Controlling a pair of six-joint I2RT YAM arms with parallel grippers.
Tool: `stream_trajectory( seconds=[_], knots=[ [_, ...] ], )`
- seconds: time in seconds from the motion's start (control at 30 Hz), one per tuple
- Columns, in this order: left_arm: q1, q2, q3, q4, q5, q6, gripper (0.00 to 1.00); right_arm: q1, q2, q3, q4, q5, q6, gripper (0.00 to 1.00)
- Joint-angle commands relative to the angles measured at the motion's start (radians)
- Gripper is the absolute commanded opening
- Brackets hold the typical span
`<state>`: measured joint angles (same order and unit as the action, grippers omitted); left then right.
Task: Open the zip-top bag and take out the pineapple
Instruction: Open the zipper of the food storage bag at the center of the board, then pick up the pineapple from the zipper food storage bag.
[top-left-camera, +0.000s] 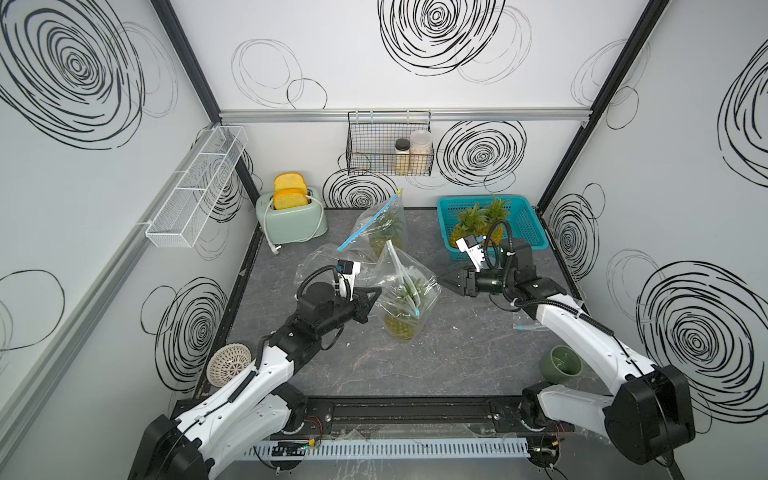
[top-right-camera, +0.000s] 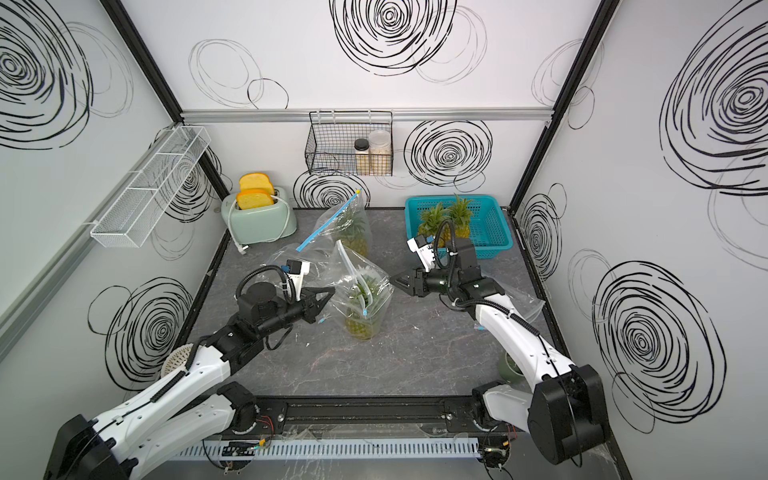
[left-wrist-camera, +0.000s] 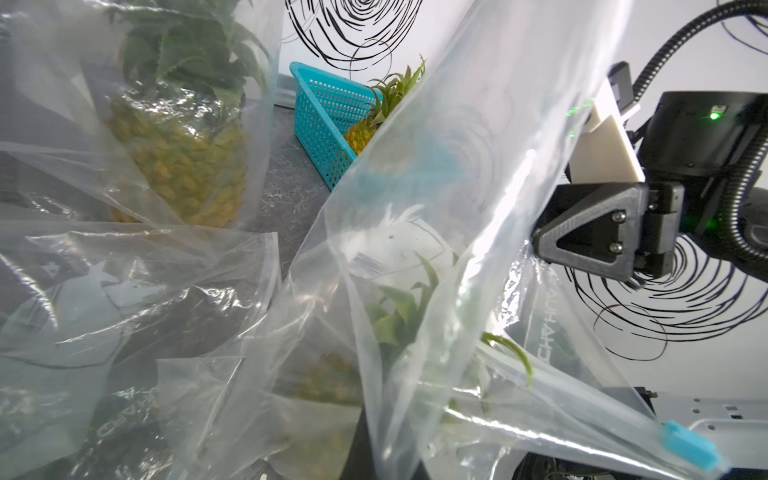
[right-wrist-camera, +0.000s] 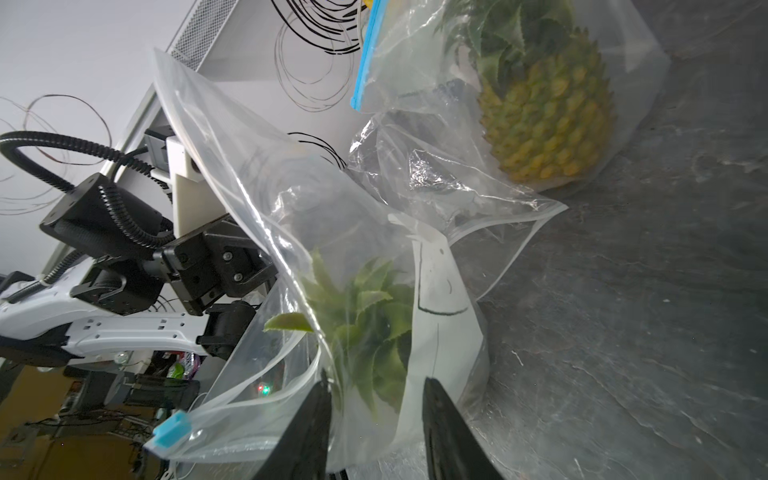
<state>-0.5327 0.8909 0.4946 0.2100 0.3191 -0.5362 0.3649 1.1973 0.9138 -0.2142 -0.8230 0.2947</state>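
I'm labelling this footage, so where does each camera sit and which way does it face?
Both top views: high behind the robot, looking down at the table; left gripper, right gripper and arms show.
Left wrist: on the left arm, facing the zip-top bag, right gripper beyond; own fingertips partly hidden.
Right wrist: on the right arm, facing the zip-top bag and left gripper; own fingertips show.
Shared: the bagged pineapple.

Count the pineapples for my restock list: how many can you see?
4. One yellow pineapple stands inside the clear zip-top bag at centre, another in the clear bag behind it, two in the teal plastic basket. Others may hide there.
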Motion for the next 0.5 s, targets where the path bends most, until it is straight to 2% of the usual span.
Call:
stream_trajectory(
  seconds=[0.0, 0.13, 0.27, 0.37, 0.47],
  knots=[
    [-0.029, 0.010, -0.014, 0.139, -0.025, -0.033, 0.00, 0.070, -0.041, 0.137, -0.171, 0.147, -0.100, 0.40],
    [-0.042, 0.011, -0.016, 0.148, -0.054, -0.036, 0.00, 0.189, -0.043, 0.274, -0.286, 0.257, -0.109, 0.40],
    [-0.046, -0.011, -0.027, 0.157, -0.080, -0.044, 0.00, 0.299, -0.005, 0.333, -0.285, 0.244, -0.069, 0.39],
    [-0.046, -0.024, -0.037, 0.162, -0.089, -0.048, 0.00, 0.353, 0.055, 0.332, -0.266, 0.251, -0.043, 0.34],
    [-0.047, -0.040, -0.046, 0.166, -0.095, -0.054, 0.00, 0.378, 0.106, 0.308, -0.254, 0.308, -0.021, 0.23]
  ],
)
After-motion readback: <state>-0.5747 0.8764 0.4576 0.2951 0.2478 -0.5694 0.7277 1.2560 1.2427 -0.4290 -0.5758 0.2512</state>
